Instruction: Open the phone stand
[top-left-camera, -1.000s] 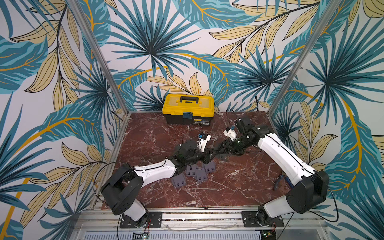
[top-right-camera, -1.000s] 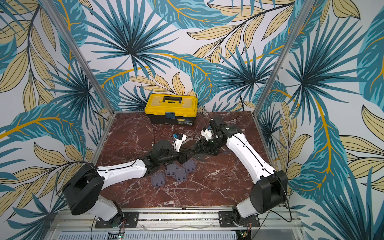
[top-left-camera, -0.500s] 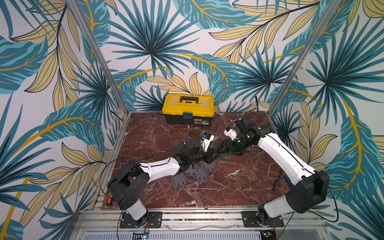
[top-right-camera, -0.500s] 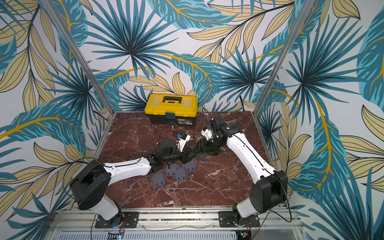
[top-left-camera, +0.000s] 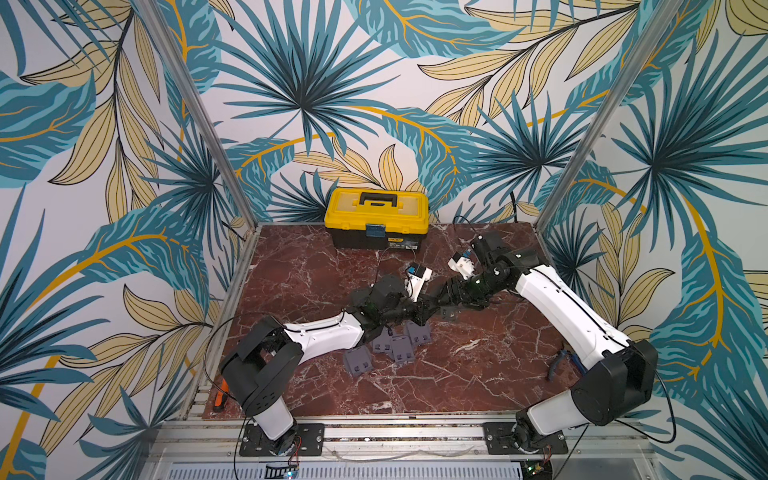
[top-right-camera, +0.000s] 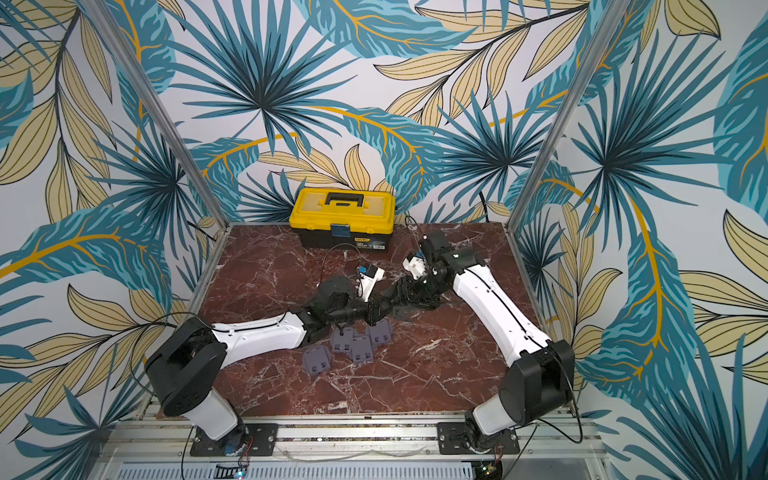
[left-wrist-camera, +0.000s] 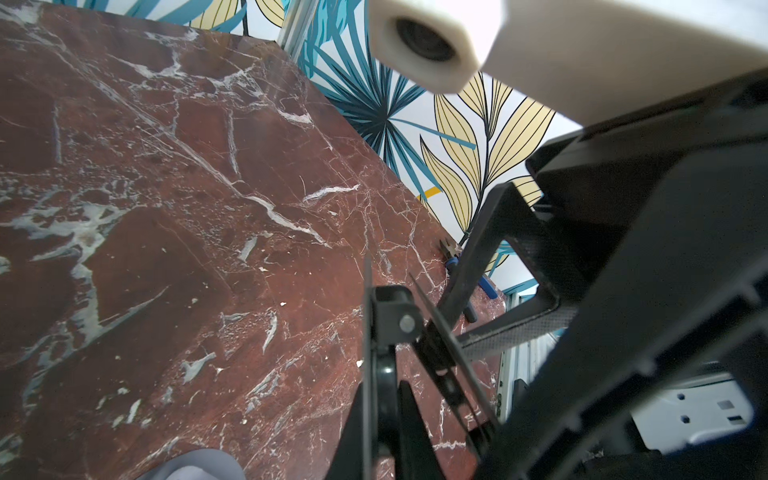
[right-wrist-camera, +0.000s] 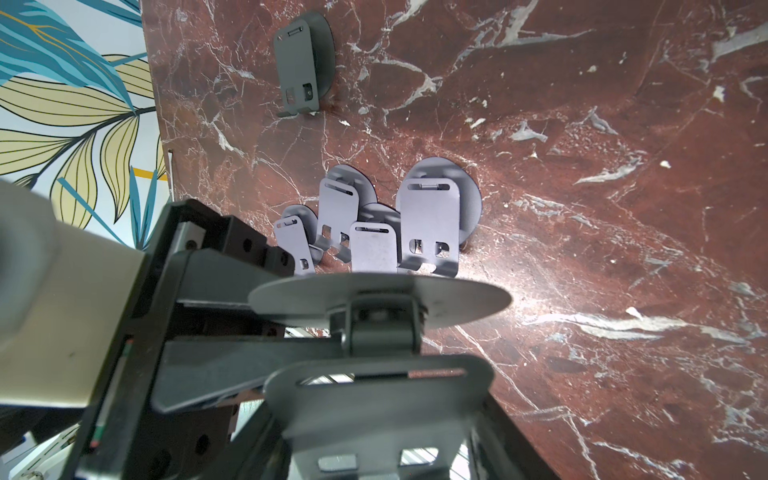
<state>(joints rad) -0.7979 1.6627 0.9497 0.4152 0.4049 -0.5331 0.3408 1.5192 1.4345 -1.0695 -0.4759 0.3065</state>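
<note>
The right gripper (top-left-camera: 446, 296) is clamped tight on the back plate of the phone stand (right-wrist-camera: 376, 405). The left gripper (top-left-camera: 421, 318) has its jaws nearly together on the stand's round base. Both arms stretch low and meet in front of the yellow toolbox (top-left-camera: 376, 216), holding the stand off the table.

Walls: leaf-print wallpaper (top-left-camera: 299, 83), teal and tan on white, three sides. Bench: red-brown marble tabletop (top-left-camera: 478, 374), white-veined. Two aluminium corner posts (top-left-camera: 230, 187). Lighting even, diffuse.
</note>
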